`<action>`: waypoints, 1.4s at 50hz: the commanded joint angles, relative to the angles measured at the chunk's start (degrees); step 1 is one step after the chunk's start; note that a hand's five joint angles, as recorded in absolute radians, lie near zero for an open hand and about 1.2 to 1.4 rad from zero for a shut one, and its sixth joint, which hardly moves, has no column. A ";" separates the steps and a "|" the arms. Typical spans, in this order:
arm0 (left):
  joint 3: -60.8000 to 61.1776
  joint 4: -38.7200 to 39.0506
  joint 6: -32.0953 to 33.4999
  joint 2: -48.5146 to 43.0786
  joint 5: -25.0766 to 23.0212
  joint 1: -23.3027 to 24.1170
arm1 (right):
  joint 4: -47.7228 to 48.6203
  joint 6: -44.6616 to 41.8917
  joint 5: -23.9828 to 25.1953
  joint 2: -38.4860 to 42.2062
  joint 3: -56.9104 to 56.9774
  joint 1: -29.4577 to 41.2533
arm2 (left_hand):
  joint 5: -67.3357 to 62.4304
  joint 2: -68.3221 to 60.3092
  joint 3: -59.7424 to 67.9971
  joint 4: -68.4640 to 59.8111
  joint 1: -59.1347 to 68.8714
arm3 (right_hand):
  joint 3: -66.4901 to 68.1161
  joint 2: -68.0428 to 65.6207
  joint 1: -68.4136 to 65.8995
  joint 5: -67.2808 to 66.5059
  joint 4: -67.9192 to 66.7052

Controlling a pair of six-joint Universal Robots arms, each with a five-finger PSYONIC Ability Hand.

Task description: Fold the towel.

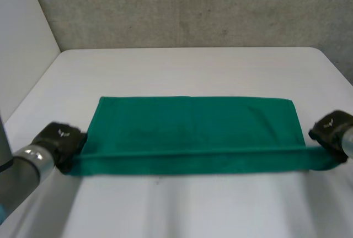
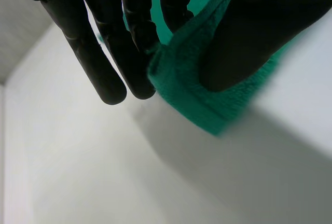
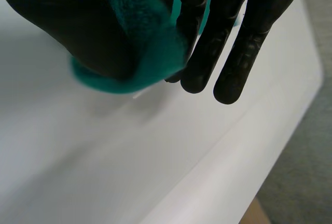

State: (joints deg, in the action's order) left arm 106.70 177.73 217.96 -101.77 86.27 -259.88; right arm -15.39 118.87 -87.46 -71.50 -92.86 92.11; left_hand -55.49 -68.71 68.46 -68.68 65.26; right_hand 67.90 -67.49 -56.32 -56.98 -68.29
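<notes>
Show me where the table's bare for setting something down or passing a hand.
Bare table runs between the far edge of the towel and the wall, and another strip lies on the robot's side of its near edge. Crowded: both near corners, pinched by the left hand and right hand.

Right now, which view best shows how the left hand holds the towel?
Left wrist view: the left hand pinches the towel corner under its thumb. The head view shows that hand's back at the near left corner; the right wrist view shows the right hand pinching instead.
</notes>
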 commanded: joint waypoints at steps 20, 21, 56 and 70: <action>-39.02 28.98 -2.19 -38.67 1.79 7.02 | 19.61 14.90 -4.47 28.26 30.54 6.15 | -14.51 -11.29 11.54 -11.32 14.74 | 12.10 -12.51 -23.68 -13.02 -11.71; -40.07 29.42 -1.93 -39.63 1.27 7.02 | 19.61 14.90 -4.47 28.87 31.42 6.15 | -14.51 -11.29 11.54 -11.32 14.74 | 12.10 -12.51 -23.68 -13.02 -11.71; -14.78 35.76 -2.72 -16.71 -0.75 8.34 | 11.54 33.70 3.87 8.14 9.38 2.20 | 55.44 58.66 -58.41 58.63 -55.21 | -57.90 57.49 46.32 56.98 58.29; -7.56 36.02 -4.21 -13.36 -0.84 10.27 | 18.28 36.17 4.58 11.73 4.00 -2.90 | 55.49 58.71 -58.46 58.68 -55.26 | -34.22 33.82 22.64 33.30 34.61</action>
State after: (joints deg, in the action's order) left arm 98.53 213.61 213.95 -114.78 85.42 -250.12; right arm -1.98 154.94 -82.61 -62.62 -88.32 91.24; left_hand -2.54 -11.78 12.30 -11.71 11.32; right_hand 13.33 -13.49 -12.08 -4.19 -13.78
